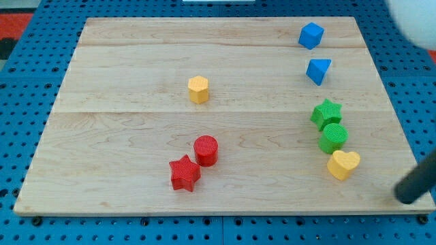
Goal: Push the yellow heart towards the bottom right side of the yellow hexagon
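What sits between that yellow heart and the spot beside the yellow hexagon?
Nothing visible: bare board lies between the yellow heart and the yellow hexagon's bottom-right side. The red cylinder sits lower. My tip faces the heart unobstructed.

Dark rod (417,180) — matte black, straight, blunt-ended

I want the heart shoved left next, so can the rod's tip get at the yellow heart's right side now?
Probably yes. My tip sits to the lower right of the yellow heart, with bare board between; the green cylinder touches only its top.
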